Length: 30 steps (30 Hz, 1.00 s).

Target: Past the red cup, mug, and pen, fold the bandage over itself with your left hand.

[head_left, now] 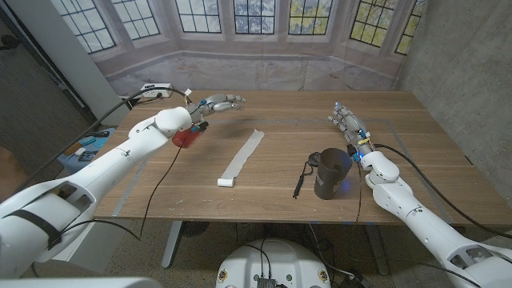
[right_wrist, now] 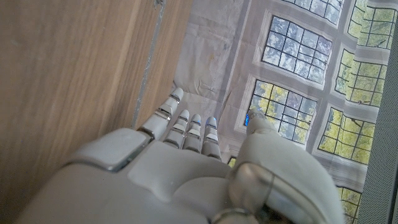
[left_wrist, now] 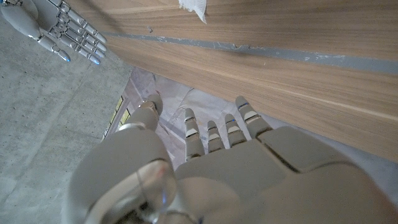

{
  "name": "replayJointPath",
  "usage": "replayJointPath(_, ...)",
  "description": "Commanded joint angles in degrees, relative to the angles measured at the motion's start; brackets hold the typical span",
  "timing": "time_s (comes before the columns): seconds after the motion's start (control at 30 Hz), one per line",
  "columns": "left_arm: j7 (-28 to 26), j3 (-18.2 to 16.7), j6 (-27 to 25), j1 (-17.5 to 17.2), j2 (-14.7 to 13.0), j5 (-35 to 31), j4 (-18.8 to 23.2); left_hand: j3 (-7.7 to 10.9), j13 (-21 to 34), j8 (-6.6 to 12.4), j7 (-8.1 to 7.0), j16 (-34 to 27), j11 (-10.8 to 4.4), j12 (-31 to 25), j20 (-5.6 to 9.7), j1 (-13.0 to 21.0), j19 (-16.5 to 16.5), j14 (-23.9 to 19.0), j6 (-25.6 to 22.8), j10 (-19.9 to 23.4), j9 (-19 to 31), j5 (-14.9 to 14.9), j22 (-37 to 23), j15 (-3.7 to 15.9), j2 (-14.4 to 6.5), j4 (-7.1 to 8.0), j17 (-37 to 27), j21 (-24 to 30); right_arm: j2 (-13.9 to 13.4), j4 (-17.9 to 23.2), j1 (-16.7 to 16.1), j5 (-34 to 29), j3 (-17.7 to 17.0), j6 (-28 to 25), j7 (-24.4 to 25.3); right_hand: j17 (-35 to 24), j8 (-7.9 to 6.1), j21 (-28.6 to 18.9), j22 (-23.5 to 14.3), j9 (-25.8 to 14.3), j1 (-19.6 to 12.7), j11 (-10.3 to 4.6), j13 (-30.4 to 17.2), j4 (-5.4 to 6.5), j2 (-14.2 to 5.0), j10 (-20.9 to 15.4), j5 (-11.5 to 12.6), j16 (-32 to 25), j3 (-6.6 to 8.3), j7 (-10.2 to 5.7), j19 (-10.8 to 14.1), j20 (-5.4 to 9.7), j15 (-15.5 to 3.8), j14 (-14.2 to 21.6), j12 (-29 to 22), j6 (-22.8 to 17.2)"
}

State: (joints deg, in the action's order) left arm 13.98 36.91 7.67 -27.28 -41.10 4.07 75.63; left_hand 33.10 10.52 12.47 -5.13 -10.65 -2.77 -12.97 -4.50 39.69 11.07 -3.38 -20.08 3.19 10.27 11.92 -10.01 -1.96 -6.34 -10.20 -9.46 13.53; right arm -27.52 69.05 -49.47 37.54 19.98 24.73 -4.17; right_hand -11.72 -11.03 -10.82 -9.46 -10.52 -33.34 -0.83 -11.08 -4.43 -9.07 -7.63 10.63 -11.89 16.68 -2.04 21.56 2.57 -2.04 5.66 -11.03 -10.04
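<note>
Head view: left hand open, empty, fingers spread; bandage lies right and nearer, long axis near-to-far on tabletop.

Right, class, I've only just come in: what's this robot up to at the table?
Nothing is held yet. The left hand hovers open over the far left of the wooden table, just beyond the red cup. The bandage lies stretched out flat in the middle, unfolded and untouched. To its right lie a black pen and a dark mug. The right hand waits open beyond the mug, holding nothing.
</note>
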Motion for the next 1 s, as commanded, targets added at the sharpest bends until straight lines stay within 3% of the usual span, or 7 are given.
replayJointPath(0.03, 2.8, 2.6, -2.7, 3.8, -1.0, -5.7, 0.3, -0.57, 0.3, 0.13, -0.07, 0.2, -0.20, 0.1, -0.16, 0.4, 0.3, 0.1, -1.5, 0.1, 0.1, 0.4, -0.2, 0.03, 0.4, -0.01, -0.3, -0.1, 0.3, -1.7, 0.7, 0.6, -0.1, 0.4, -1.2, -0.2, -0.36, -0.2, -0.1, -0.3, -0.4, 0.43, -0.1, -0.28, -0.20, -0.3, 0.3, -0.3, 0.31, 0.23, 0.5, 3.56, -2.19, 0.6, -0.3, -0.5)
replayJointPath(0.23, 4.8, 3.9, -2.6, 6.3, -0.6, -7.9, -0.7, -1.29, 0.3, 0.05, -0.35, 0.4, 0.16, 0.6, -0.17, 0.6, 0.3, 0.7, -2.7, -0.8, 0.1, 0.1, -0.2, -0.35, 1.3, 0.16, -0.4, -0.4, 0.4, -2.1, 0.8, 0.8, -0.3, 0.6, -1.5, -0.2, -0.40, -0.2, -0.1, -0.3, -0.4, 0.41, -0.1, -0.44, -0.22, -0.3, 0.3, -0.4, 0.35, 0.35, 0.6, 3.56, -2.20, 0.7, -0.3, -0.7)
replayJointPath(0.33, 5.3, 4.6, -1.9, 7.4, -0.5, -9.5, -1.1, -1.30, 0.3, -0.07, -1.64, 0.4, 0.26, 0.6, -0.26, 1.2, 0.3, 0.8, -3.1, -0.8, 0.1, 0.0, -0.2, -0.46, 1.3, 0.03, -0.4, -0.6, 0.5, -2.4, 0.9, 1.0, -0.4, 0.8, -1.6, -0.2, -0.41, -0.2, -0.1, -0.3, -0.4, 0.39, -0.1, -0.49, -0.23, -0.3, 0.3, -0.4, 0.37, 0.34, 0.7, 3.57, -2.22, 0.8, -0.3, -0.7)
replayJointPath(0.37, 5.3, 4.8, -1.5, 7.7, -0.5, -10.0, -1.3, -1.19, 0.3, -0.09, -2.87, 0.4, 0.27, 0.7, -0.37, 1.9, 0.4, 0.8, -3.6, -0.8, 0.1, 0.0, -0.2, -0.49, 1.2, -0.09, -0.4, -0.7, 0.5, -2.5, 0.9, 1.0, -0.4, 0.9, -1.6, -0.2, -0.42, -0.2, -0.1, -0.3, -0.5, 0.44, -0.1, -0.53, -0.23, -0.3, 0.3, -0.4, 0.38, 0.34, 0.7, 3.56, -2.16, 0.8, -0.3, -0.8)
replayJointPath(0.47, 5.7, 5.2, -0.9, 8.6, -0.3, -10.9, -2.0, -1.11, 0.3, -0.05, -3.40, 0.3, 0.06, 0.7, -0.35, 2.4, 0.5, 0.7, -4.1, -0.7, 0.1, 0.0, -0.2, -0.35, 1.1, -0.18, -0.4, -0.7, 0.7, -2.8, 1.0, 1.1, -0.4, 0.9, -1.8, -0.2, -0.42, -0.2, -0.1, -0.3, -0.5, 0.37, -0.1, -0.59, -0.24, -0.2, 0.3, -0.4, 0.39, 0.35, 0.7, 3.57, -2.19, 0.8, -0.2, -0.8)
replayJointPath(1.0, 9.8, 8.3, 2.1, 13.9, 1.2, -16.7, -4.8, -0.78, 0.4, 0.01, -4.61, -0.1, -1.07, -0.2, 0.68, 6.6, 1.4, -0.9, -6.7, 2.6, 0.1, 0.1, -0.1, 0.36, 2.2, -0.71, -0.4, -1.0, 0.6, -2.4, 0.5, 1.0, -0.5, 1.0, -1.3, -0.1, -0.46, -0.2, -0.1, -0.3, -0.6, 0.45, -0.1, -0.95, -0.24, -0.2, 0.4, -0.5, 0.46, 0.42, 0.9, 3.51, -2.19, 0.9, -0.2, -1.2)
